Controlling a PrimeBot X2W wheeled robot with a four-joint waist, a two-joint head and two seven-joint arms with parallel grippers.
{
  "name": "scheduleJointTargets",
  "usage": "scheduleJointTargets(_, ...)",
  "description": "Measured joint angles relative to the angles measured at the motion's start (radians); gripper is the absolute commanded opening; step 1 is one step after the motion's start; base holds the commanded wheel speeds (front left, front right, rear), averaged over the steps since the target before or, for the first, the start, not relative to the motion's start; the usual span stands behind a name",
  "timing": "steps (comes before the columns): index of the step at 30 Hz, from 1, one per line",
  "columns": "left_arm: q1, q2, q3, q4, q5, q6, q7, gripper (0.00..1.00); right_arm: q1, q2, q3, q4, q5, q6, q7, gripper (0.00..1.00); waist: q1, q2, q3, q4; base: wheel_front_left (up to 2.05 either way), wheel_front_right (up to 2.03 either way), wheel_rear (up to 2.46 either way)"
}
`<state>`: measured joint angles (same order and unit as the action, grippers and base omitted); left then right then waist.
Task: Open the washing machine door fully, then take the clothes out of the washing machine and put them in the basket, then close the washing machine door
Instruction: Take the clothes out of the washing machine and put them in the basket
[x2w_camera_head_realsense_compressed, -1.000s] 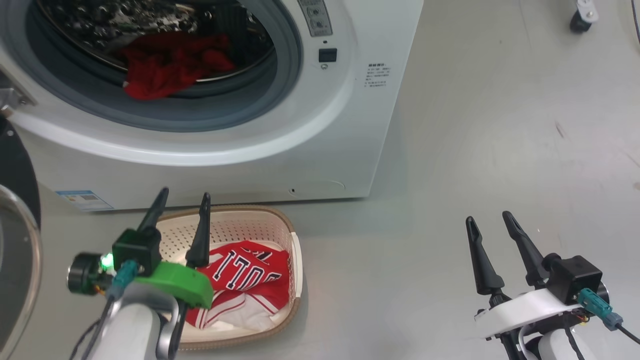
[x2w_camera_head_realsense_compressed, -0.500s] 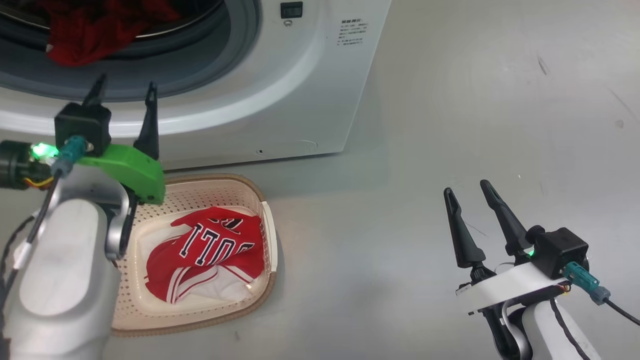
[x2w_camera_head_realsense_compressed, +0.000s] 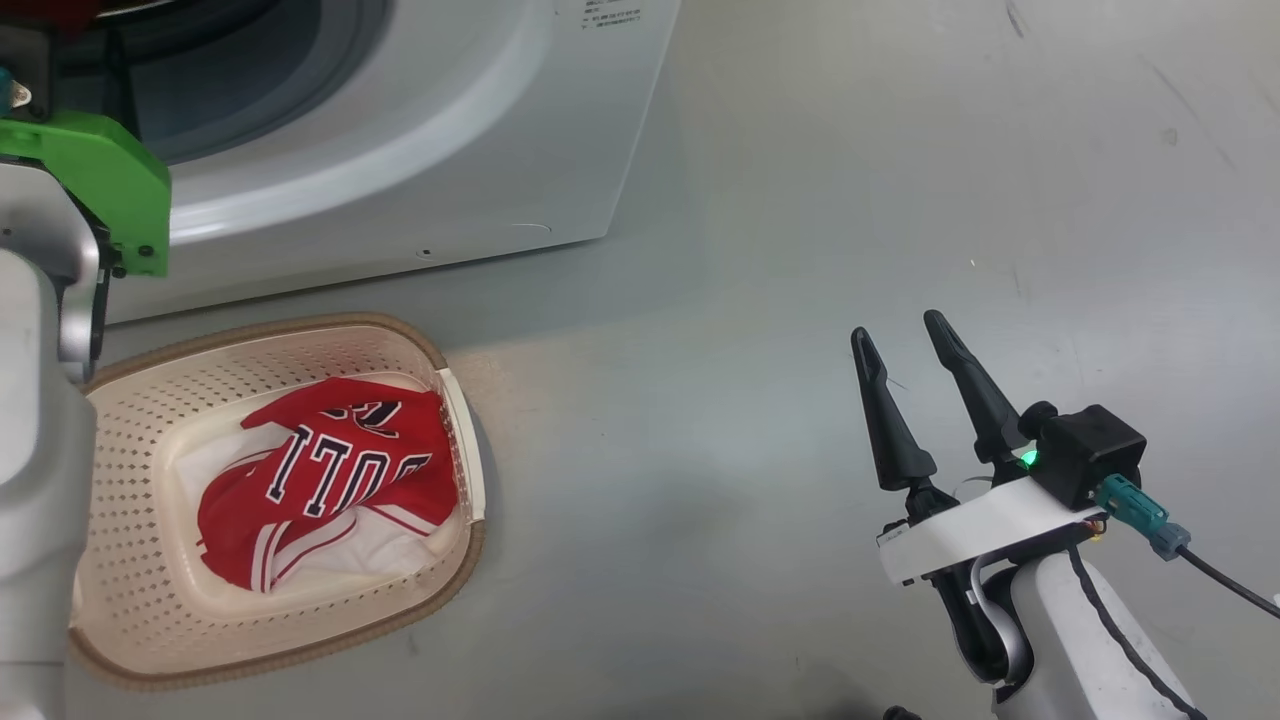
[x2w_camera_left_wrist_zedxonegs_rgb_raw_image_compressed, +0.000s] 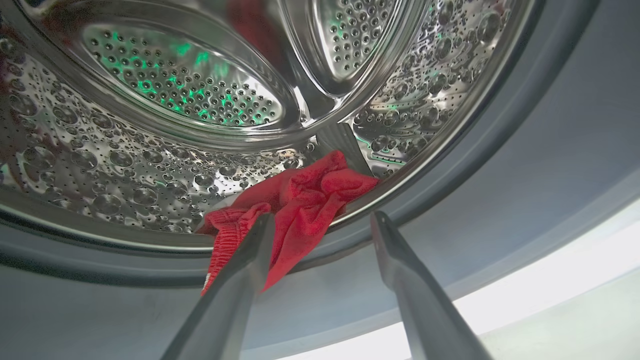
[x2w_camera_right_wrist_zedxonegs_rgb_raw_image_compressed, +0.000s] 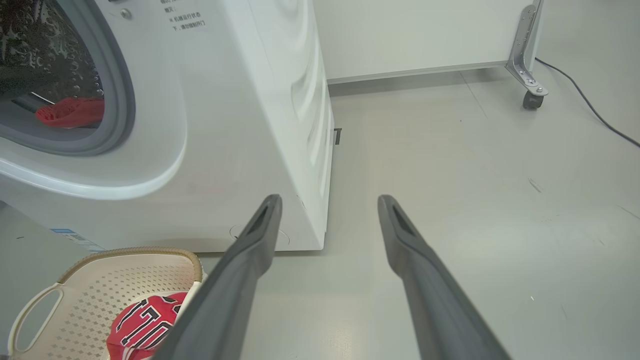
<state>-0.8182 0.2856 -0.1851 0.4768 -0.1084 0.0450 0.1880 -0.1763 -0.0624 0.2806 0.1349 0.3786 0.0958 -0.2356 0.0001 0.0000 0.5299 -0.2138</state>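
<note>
Left wrist view: the left pincer (x2w_camera_left_wrist_zedxonegs_rgb_raw_image_compressed: 322, 216) is seen spread wide at the mouth of the washing machine (x2w_camera_head_realsense_compressed: 450, 150). Its two fingers are pointed at the plain red garment (x2w_camera_left_wrist_zedxonegs_rgb_raw_image_compressed: 305, 200). This garment lies bunched on the lower lip of the steel drum (x2w_camera_left_wrist_zedxonegs_rgb_raw_image_compressed: 125, 150) and hangs partly over the grey gasket (x2w_camera_left_wrist_zedxonegs_rgb_raw_image_compressed: 525, 165). Nothing is pinched, and it cannot be told whether the nearer finger touches the cloth. The red-and-white jersey (x2w_camera_head_realsense_compressed: 330, 470) is already laid in the basket (x2w_camera_head_realsense_compressed: 130, 420), which stands on the floor (x2w_camera_head_realsense_compressed: 750, 300) just in front of the machine. The right pincer (x2w_camera_head_realsense_compressed: 897, 327) is also spread and empty, held over bare floor well apart from the basket.

Several risks can be judged from here. If the fingers are closed too early, only a thin fold may be caught, and the garment may slip out and drop on the floor beside the basket. If they are pushed in too far, the cloth may be shoved deeper into the drum. A fingertip may also be snagged in the soft gasket.
</note>
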Motion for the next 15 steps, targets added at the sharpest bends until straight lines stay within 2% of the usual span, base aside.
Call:
scheduleJointTargets(5,-0.048,0.031,-0.012,0.061,0.042,0.002,0.049,1.00,-0.017,0.002,0.009,0.018,0.009,0.006,-0.002,1.00,0.0000,0.0000,0.026,-0.036,0.00,0.00,0.00)
scheduleJointTargets(12,-0.121,0.105,-0.017,0.116,0.104,0.012,0.089,1.00,-0.031,0.007,0.016,0.038,0.019,0.008,-0.009,1.00,0.0000,0.0000,0.055,-0.073,0.00,0.00,0.00)
scheduleJointTargets(15,-0.146,0.117,-0.023,0.146,0.110,0.012,0.111,1.00,-0.047,0.008,0.020,0.045,0.021,0.009,-0.009,1.00,0.0000,0.0000,0.069,-0.086,0.00,0.00,0.00)
